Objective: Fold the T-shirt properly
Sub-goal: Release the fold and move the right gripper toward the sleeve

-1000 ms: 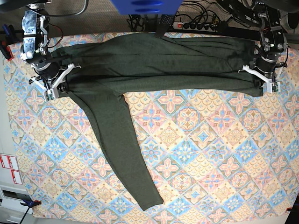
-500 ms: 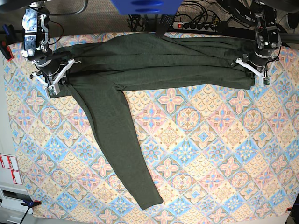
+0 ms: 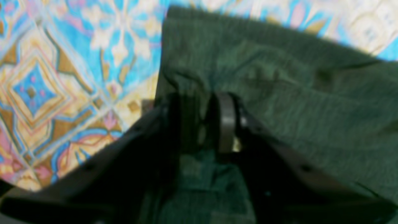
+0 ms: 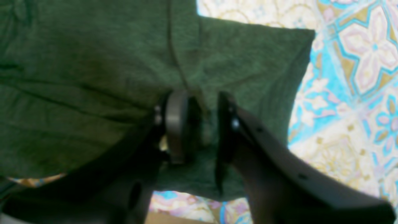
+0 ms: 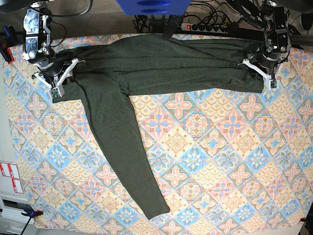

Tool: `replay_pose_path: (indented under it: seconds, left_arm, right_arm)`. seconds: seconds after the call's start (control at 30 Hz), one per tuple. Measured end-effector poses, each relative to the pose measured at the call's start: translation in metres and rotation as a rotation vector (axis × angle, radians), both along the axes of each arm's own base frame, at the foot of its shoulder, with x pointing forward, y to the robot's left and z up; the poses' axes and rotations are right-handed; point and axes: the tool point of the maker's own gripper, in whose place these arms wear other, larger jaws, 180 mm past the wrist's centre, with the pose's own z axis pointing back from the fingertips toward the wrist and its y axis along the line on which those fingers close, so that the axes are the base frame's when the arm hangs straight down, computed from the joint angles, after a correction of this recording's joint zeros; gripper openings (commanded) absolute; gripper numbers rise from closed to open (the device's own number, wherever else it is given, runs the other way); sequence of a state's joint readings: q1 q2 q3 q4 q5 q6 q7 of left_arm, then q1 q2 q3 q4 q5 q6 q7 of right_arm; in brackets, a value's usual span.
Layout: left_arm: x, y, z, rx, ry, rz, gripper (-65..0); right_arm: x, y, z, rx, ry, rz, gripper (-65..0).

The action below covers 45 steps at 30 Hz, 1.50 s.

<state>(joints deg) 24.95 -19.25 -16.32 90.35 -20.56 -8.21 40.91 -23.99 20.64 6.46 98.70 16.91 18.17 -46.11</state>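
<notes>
The dark olive T-shirt (image 5: 171, 63) lies as a long folded band across the far part of the table, and one sleeve (image 5: 122, 147) trails down towards the near edge. My left gripper (image 5: 266, 73) rests on the band's right end. In the left wrist view this gripper (image 3: 200, 124) has its jaws slightly parted over the cloth's (image 3: 279, 93) corner. My right gripper (image 5: 57, 81) sits at the band's left end. In the right wrist view it (image 4: 200, 124) stands open, with the fabric (image 4: 93, 77) lying slack in the gap between the pads.
A patterned tablecloth (image 5: 220, 161) covers the table. A power strip (image 5: 205, 27) and cables lie beyond the far edge, beside a blue object (image 5: 151, 6). Red-and-white labels (image 5: 10, 176) and a clamp (image 5: 29, 213) sit off the table's left side.
Both grippers drew the shirt's near edge towards the far side, narrowing the band. Their jaws, shut on the cloth before, now stand parted. The sleeve shifted slightly left.
</notes>
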Motion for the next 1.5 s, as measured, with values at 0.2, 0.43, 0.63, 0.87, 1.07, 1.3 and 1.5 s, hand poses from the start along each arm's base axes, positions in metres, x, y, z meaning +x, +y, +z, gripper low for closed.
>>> replay_pose_path:
  seconds: [0.2,0.43,0.63,0.87,1.07,1.3,1.5]
  left_arm:
    - [0.002,0.032,0.014,0.035,-0.038,0.076,-42.2]
    - [0.019,0.032,0.024,-0.017,-0.108,0.133,-42.0]
    - [0.016,0.032,0.023,-0.025,-0.101,0.147,-42.0]
    - [0.027,0.008,0.032,-0.074,-0.109,0.088,-23.2]
    - [0.03,0.003,0.036,-0.092,-0.121,0.084,-21.2]
    - [0.035,-0.003,0.049,-0.1,-0.158,0.073,-23.8]
    - [0.038,-0.006,0.068,-0.082,-0.201,0.047,-23.8]
  right_arm:
    - [0.014,-0.012,0.023,-0.014,-0.081,-0.051,-46.0]
    - [0.079,0.045,0.043,0.108,-0.204,0.002,-45.8]
    - [0.132,0.085,0.033,0.14,-0.172,0.107,-45.8]
    - [0.177,0.09,0.016,0.115,-0.1,0.136,-42.6]
    - [0.209,0.096,0.016,0.114,-0.096,0.156,-39.5]
    - [0.204,0.082,-0.026,0.102,-0.015,0.12,-39.5]
    - [0.195,0.08,-0.046,0.112,-0.001,0.114,-39.5]
